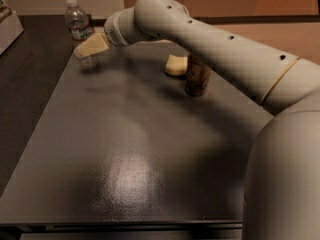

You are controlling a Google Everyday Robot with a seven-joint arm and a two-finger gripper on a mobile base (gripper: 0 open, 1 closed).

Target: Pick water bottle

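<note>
The water bottle (77,23) is clear with a white cap and a white-and-red label. It stands upright at the far left corner of the dark table (130,149). My gripper (90,46), tan-tipped at the end of the white arm, is right at the bottle's lower half and covers part of it. The bottle's clear base shows just below the gripper. I cannot tell whether the gripper is touching the bottle.
A brown drink can (197,77) stands at the far middle right of the table, its top hidden by my arm. A pale tan sponge-like block (175,65) lies just left of it. A white box (9,29) sits off the table's far left.
</note>
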